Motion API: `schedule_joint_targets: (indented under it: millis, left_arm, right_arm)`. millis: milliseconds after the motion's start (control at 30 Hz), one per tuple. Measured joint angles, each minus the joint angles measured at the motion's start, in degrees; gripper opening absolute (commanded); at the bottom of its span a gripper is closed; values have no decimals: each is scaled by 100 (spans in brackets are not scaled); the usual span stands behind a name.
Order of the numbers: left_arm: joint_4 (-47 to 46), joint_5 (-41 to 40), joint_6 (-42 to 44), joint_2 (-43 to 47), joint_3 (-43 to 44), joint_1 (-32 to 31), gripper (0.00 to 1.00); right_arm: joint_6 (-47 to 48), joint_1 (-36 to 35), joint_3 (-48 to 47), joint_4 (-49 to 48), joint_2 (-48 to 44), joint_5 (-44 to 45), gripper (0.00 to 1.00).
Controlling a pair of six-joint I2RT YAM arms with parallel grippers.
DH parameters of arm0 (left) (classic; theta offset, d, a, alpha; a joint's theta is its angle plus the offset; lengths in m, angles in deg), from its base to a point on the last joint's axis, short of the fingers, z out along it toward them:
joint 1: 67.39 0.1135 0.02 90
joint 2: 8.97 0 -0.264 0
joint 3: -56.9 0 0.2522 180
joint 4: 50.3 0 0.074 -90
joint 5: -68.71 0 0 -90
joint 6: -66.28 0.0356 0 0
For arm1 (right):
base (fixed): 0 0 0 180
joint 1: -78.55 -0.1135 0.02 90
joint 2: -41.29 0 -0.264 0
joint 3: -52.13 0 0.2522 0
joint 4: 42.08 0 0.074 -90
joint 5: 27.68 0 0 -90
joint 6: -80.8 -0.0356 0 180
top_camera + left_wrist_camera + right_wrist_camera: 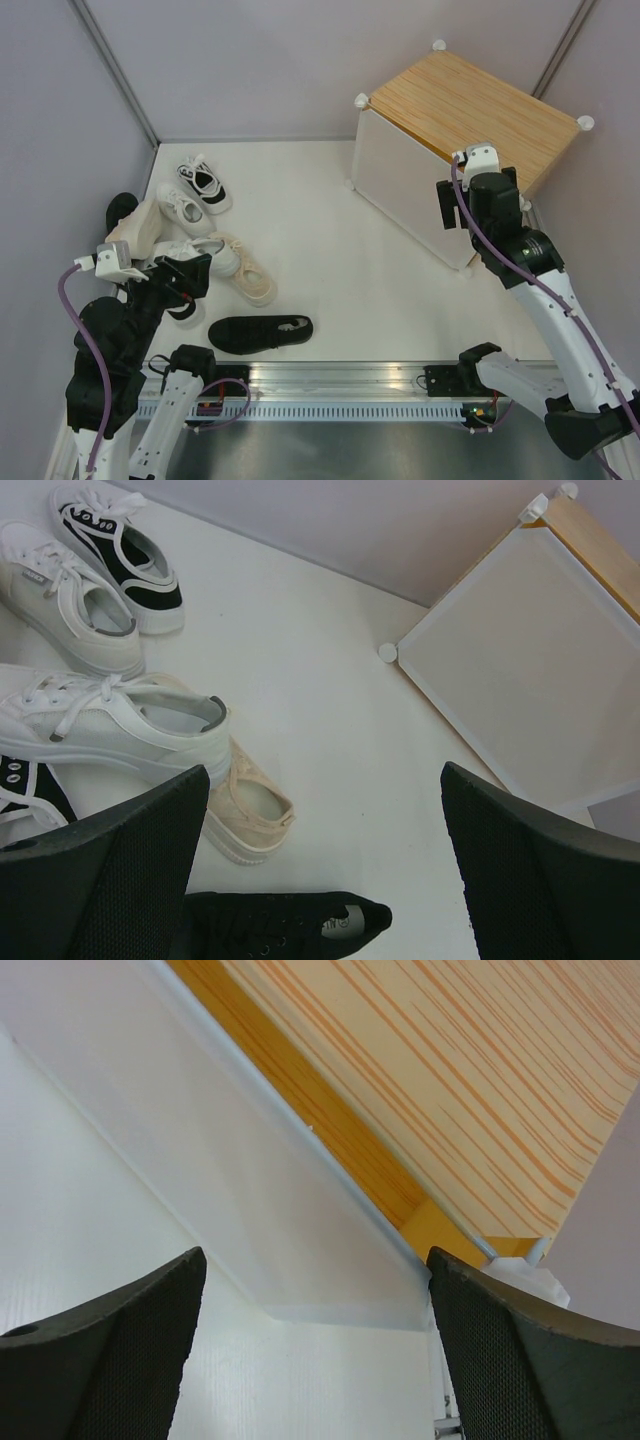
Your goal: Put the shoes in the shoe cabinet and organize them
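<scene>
Two grippers, both with fingers spread wide and holding nothing. Low between the fingers of the left gripper point(320, 800) lies a black shoe point(285, 920). A beige shoe point(245, 815) and a white sneaker point(110, 720) sit just ahead on its left side, with another white sneaker point(75, 605) and a black-trimmed white shoe point(115, 550) farther ahead. The shoe cabinet point(470, 110) stands well ahead to its right. The right gripper point(315, 1280) hangs close to the cabinet's frosted door point(200, 1140), with the wood-grain top point(450, 1080) beyond.
</scene>
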Motion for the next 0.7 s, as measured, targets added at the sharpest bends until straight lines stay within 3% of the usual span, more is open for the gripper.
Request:
schedule_joint_targets:
  millis: [133,367,700]
  left_arm:
    - [2,20,0,0,0,0,99]
    - [0,26,-2,0,0,0,99]
    - [0,153,0,-13,0,0,99]
  right_arm:
    - [-133,-2,-160,214,-4,-603,91]
    - [-345,-33,-645,800,37,-2559,90]
    - [-881,-68,-758,752,247,-4553,88]
